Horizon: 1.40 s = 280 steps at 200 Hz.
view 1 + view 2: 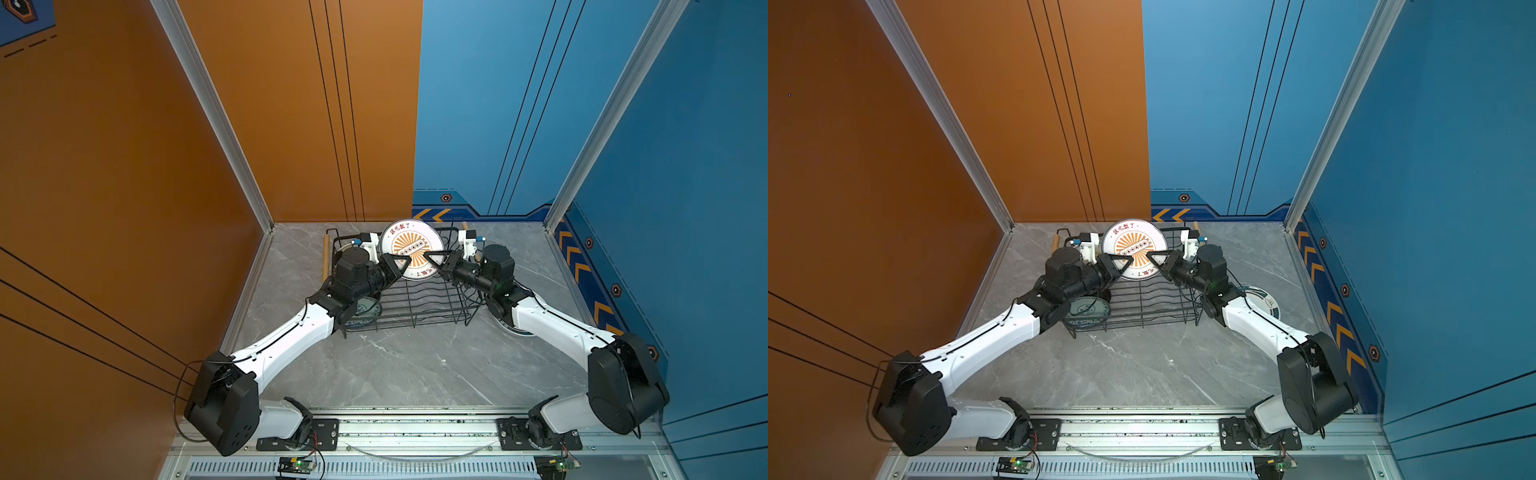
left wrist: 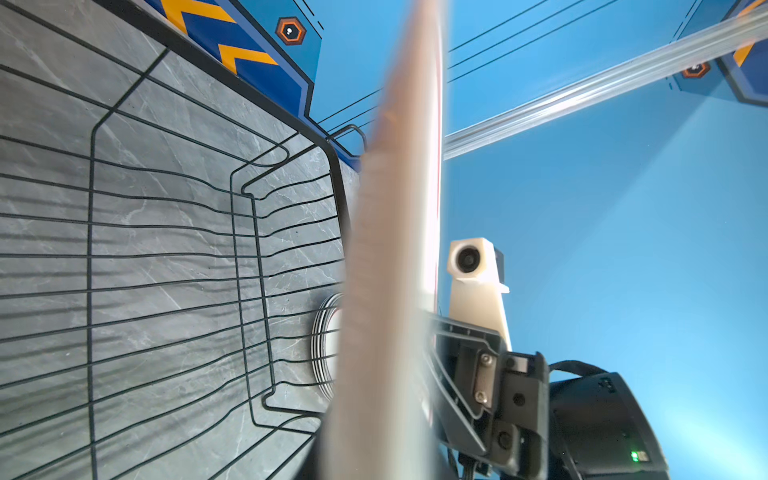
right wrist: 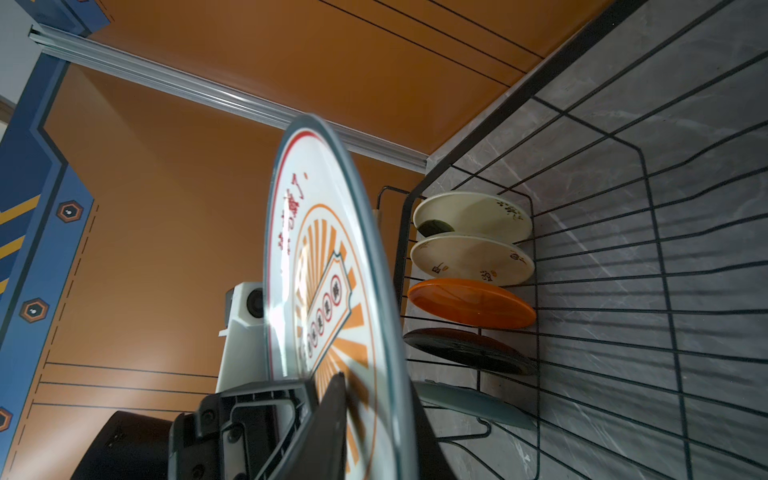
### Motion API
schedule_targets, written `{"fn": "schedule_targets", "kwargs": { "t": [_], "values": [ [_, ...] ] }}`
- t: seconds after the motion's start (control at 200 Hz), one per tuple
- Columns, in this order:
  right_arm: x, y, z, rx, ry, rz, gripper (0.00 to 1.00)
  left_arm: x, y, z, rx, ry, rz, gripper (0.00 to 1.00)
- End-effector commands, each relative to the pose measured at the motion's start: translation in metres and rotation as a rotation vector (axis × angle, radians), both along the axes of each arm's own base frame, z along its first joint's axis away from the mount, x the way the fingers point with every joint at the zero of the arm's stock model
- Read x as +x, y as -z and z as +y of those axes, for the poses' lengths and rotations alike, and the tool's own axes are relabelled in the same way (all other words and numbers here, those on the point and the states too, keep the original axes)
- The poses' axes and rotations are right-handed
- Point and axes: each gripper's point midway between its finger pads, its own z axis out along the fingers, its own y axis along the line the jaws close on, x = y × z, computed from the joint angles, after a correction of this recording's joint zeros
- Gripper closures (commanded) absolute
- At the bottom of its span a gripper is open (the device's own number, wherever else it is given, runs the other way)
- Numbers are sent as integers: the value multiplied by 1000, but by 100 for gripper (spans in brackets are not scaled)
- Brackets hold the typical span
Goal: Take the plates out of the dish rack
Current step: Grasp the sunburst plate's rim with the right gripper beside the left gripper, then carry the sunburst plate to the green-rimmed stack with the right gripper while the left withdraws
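Nearest, low in both top views: grey marble table [image 1: 415, 374]. On it, right of centre, lay a white dark-rimmed plate [image 1: 1264, 302], largely covered by the right arm. The left wrist view showed a stack of plates [image 2: 326, 345] there, cut off by the blurred foreground.

Mid-frame sat the black wire dish rack [image 1: 415, 309]. Its left end held a cream plate [image 3: 473, 214], marked cream plate [image 3: 471, 257], orange plate [image 3: 471, 303], black plate [image 3: 465, 349] and grey plate [image 3: 473, 405]. The top views hid most of them beneath the left arm.

Raised over the rack, upright and facing the camera, was the sunburst plate [image 1: 409, 239]: white, dark rim, orange rays, red characters.

- **Right gripper** [image 1: 427, 257]: pinched the right-hand rim, jaws nearly closed.
- **Left gripper** [image 1: 407, 262]: straddled the rim opposite; could not tell gripping from slack.

Farthest: wooden handles [image 1: 326, 257], the right one mostly hidden.
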Motion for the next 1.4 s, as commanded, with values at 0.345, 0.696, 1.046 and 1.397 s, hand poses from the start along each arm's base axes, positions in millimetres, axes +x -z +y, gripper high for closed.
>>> {"fn": "schedule_targets", "kwargs": {
  "t": [0.345, 0.696, 1.046, 1.397],
  "values": [
    [4, -20, 2, 5, -41, -73, 100, -13, 0, -6, 110, 114, -72, 36],
    [15, -69, -73, -179, 89, -157, 100, -21, 6, 67, 459, 12, -96, 2],
    [-24, -34, -256, -644, 576, 21, 100, -34, 9, 133, 811, -135, -156, 2],
    [-66, 64, -336, -769, 735, 321, 100, -43, 18, 144, 889, -129, -156, 2]
  ]
}}
